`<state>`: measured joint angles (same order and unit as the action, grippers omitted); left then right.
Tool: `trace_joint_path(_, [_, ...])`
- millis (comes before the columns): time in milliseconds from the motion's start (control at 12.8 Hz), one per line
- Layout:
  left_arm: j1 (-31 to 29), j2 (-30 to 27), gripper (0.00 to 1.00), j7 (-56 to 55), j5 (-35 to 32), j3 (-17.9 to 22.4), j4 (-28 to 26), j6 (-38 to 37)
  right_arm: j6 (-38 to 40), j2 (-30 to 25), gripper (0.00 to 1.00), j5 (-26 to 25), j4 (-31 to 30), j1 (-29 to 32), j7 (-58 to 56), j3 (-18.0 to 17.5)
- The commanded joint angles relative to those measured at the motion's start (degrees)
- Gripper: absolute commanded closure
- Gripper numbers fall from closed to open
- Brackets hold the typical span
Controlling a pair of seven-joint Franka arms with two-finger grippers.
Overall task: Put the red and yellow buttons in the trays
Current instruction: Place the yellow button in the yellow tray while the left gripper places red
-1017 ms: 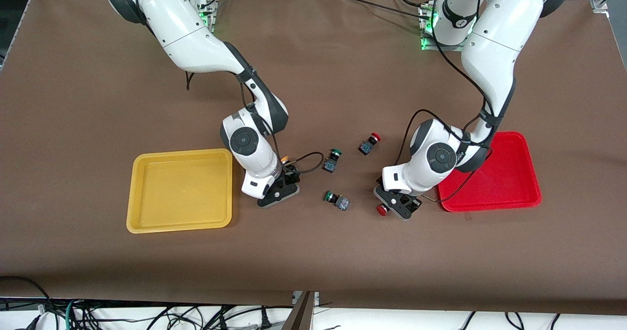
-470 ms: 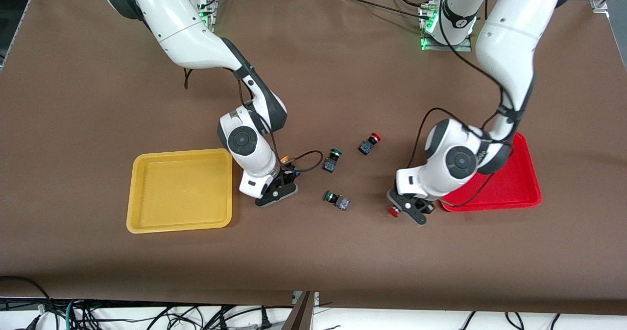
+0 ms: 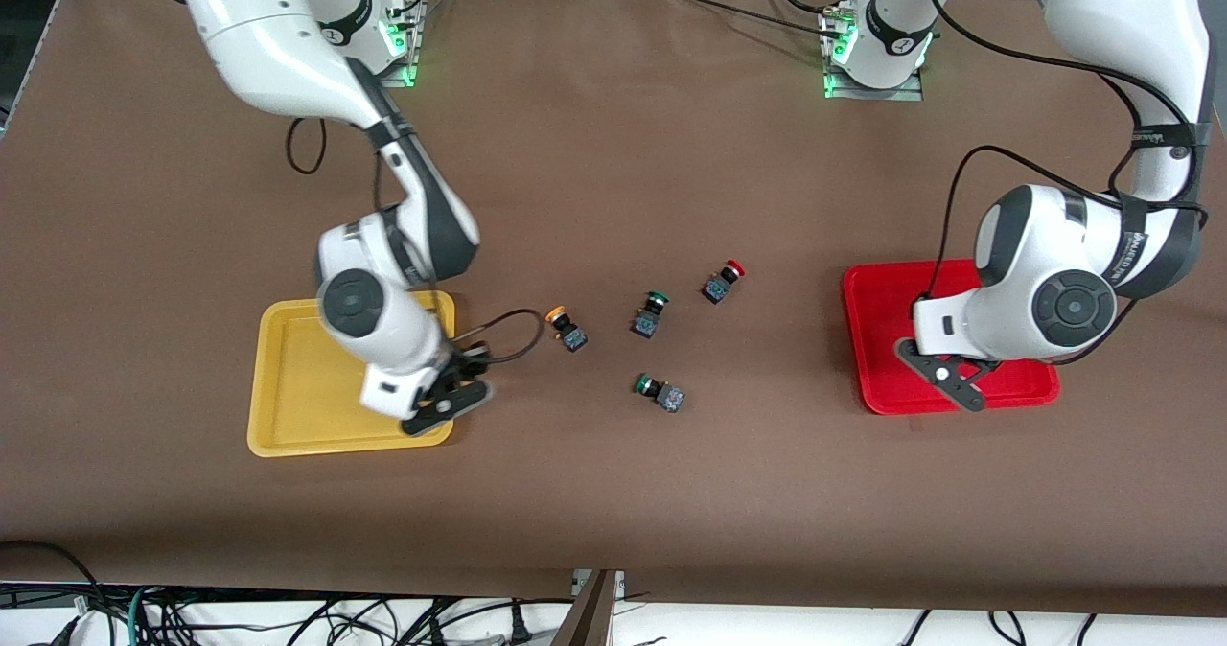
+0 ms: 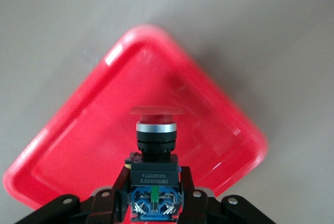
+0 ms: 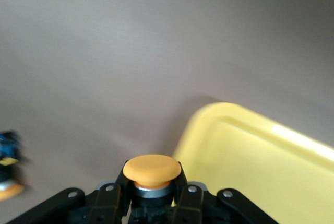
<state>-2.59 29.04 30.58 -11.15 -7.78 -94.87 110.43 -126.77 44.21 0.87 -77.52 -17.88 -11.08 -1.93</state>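
Note:
My left gripper [image 3: 945, 377] hangs over the red tray [image 3: 1016, 387], near its side closest to the front camera. In the left wrist view it [image 4: 155, 195] is shut on a red-capped button [image 4: 155, 143] above the tray [image 4: 73, 151]. My right gripper [image 3: 447, 400] is over the yellow tray [image 3: 297, 387], at its edge toward the table's middle. In the right wrist view it [image 5: 152, 190] is shut on a yellow-capped button [image 5: 152, 171] beside the tray [image 5: 261, 156]. A second yellow button [image 3: 567, 330] and a second red button [image 3: 722, 281] lie on the table's middle.
Two green-capped buttons lie on the brown table, one [image 3: 651, 312] between the loose yellow and red buttons, the other [image 3: 659, 391] nearer the front camera. The loose yellow button shows blurred at the right wrist view's edge [image 5: 8, 182].
My left gripper lifted the red button and carried it to over the red tray. My right gripper carried the yellow button to the yellow tray's edge, uncovering the second yellow button.

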Motion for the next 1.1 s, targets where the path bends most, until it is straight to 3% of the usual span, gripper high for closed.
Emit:
trace_joint_path(0, [-4.9,-1.5,0.93,1.0,-1.5,-0.9,-13.5,14.2,0.5,0.2,0.70,0.0,-1.1,5.9,-7.7,-0.9])
trace_joint_path(157, [-5.6,-1.5,0.91,0.9,-1.5,-1.1,-19.4,23.8,0.0,1.6,0.41,0.0,-1.3,9.3,-9.8,-1.0])
trace_joint_path(235, [-5.5,-1.2,0.56,0.9,-1.5,-1.1,-19.4,24.6,0.2,1.7,0.30,0.1,-1.4,10.2,-9.7,-0.9])
trace_joint_path(313, [-5.4,-1.3,0.01,1.0,-1.5,-1.1,-19.1,24.6,0.5,1.5,0.16,0.2,-1.5,10.5,-9.7,-1.0])
trace_joint_path(391, [-5.4,-2.1,0.00,1.3,-1.5,-1.3,-19.0,24.2,0.7,1.2,0.02,0.2,-1.4,10.8,-9.2,-1.2])
trace_joint_path(548, [-5.1,-5.4,0.00,-0.2,-0.5,-4.0,-17.2,19.2,6.7,-0.4,0.01,1.6,-0.6,10.0,-7.0,-2.1])
trace_joint_path(704, [-5.0,-5.7,0.00,-8.5,-0.1,-10.5,-11.2,8.3,9.6,-1.8,0.01,2.4,0.7,7.3,-0.6,-4.9])
trace_joint_path(783, [-4.9,-5.3,0.00,-15.1,0.2,-14.2,-10.5,6.7,9.5,-1.8,0.01,2.5,0.7,4.8,2.5,-5.4])
trace_joint_path(939, [-3.8,-3.0,0.00,-22.5,1.7,-19.6,-10.8,8.6,8.8,-1.5,0.01,2.7,0.4,-1.5,9.1,-5.4])
trace_joint_path(1017, [-3.0,-1.0,0.00,-22.6,1.7,-20.7,-11.4,13.4,7.5,-1.0,0.01,2.7,0.2,-4.9,13.1,-5.4])
